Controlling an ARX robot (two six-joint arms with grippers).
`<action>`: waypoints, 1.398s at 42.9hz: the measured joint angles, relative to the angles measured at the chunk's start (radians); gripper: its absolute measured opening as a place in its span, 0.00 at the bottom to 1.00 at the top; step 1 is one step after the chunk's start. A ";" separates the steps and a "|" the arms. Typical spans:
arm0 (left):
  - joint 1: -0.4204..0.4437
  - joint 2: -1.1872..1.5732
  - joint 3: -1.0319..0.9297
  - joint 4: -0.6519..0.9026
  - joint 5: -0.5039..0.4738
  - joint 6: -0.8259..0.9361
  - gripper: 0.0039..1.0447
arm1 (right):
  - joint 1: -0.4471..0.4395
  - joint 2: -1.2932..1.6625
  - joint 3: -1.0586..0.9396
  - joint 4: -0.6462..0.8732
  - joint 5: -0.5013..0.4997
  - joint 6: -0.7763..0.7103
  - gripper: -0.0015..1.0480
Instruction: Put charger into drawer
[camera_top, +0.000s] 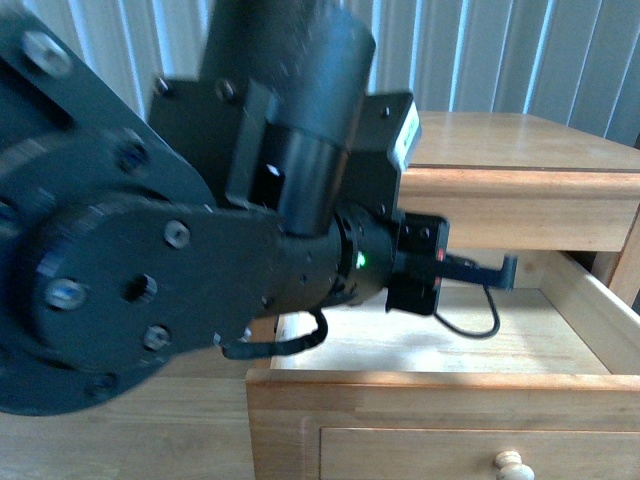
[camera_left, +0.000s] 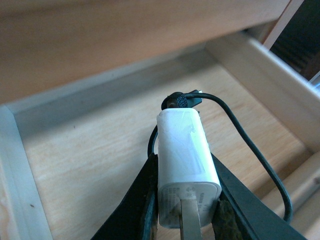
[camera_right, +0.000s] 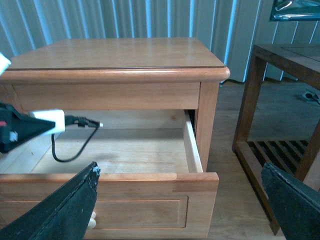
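The big dark joint of my left arm (camera_top: 110, 290) sits closest to the front camera, blurred, and fills most of that view. Past it the arm reaches out over the open drawer (camera_top: 440, 385), and my left gripper (camera_top: 478, 272) hangs inside the drawer's opening, just below the front edge of the nightstand (camera_top: 500, 135) top.

In the left wrist view my left gripper (camera_left: 182, 165) is clamped on the charger (camera_left: 186, 150). One black finger presses each long side of the white block, and its metal prongs point back toward my wrist. The charger is held off the pale drawer floor (camera_left: 90, 165), about halfway across the drawer's width and toward its back wall. Its black cable (camera_left: 250, 145) plugs into the far end and droops in a loop toward the floor; I cannot tell whether the loop touches the wood.

The right wrist view shows the same from the side: the charger (camera_right: 50, 120) juts out of my left gripper (camera_right: 30, 127), with the cable (camera_right: 67, 152) curling under it above the floor.

My right gripper (camera_right: 180, 169) is spread wide and holds nothing. It is outside the drawer (camera_right: 192, 145), in front of the drawer front, and the round knob (camera_right: 91, 220) shows beside one finger. A darker wooden side table (camera_right: 285, 55) stands beside the nightstand (camera_right: 115, 52).
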 joint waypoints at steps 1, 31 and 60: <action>0.000 0.033 0.015 -0.006 0.001 0.001 0.23 | 0.000 0.000 0.000 0.000 0.000 0.000 0.92; 0.014 -0.136 -0.036 0.067 -0.188 0.068 0.94 | 0.000 0.000 0.000 0.000 0.000 0.000 0.92; 0.373 -1.151 -0.684 -0.113 -0.527 0.011 0.94 | 0.000 0.000 0.000 0.000 0.000 0.000 0.92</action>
